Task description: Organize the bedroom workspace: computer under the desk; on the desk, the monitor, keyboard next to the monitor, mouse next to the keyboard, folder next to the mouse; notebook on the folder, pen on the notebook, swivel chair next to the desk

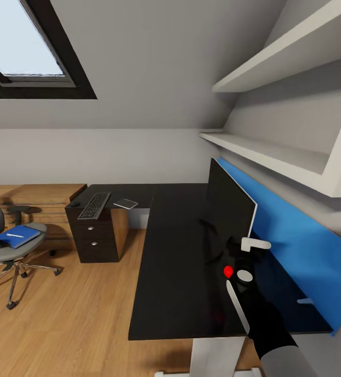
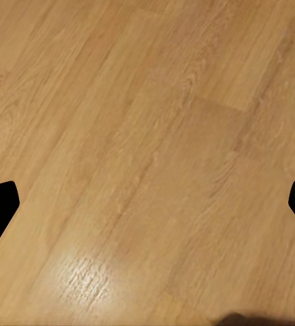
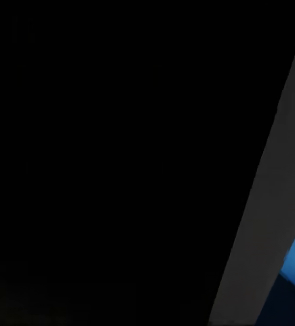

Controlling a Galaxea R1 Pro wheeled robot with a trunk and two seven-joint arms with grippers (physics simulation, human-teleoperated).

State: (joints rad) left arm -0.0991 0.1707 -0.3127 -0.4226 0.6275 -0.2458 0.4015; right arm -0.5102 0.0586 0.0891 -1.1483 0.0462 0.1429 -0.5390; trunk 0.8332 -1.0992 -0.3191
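Note:
The monitor (image 1: 228, 209) stands on the black desk (image 1: 175, 272) near the blue wall panel, seen almost edge-on. My right gripper (image 1: 239, 264) is at its near lower corner by the red dot; its fingers are lost against black. In the right wrist view the monitor (image 3: 120, 163) is very close. The keyboard (image 1: 94, 205) and the small notebook (image 1: 125, 203) lie on the desk's far wing. The swivel chair (image 1: 3, 251) stands apart on the left, with the blue folder (image 1: 16, 236) and white pen (image 1: 14, 235) on its seat. My left gripper (image 2: 147, 210) hangs open over the floor. The computer is out of view; the mouse lies left of the keyboard.
Black drawers (image 1: 94, 238) with silver knobs sit under the desk's far wing. White shelves (image 1: 275, 152) jut out above the monitor. A low wooden unit (image 1: 40, 199) lines the far wall behind the chair. Open wood floor (image 1: 76, 314) lies between chair and desk.

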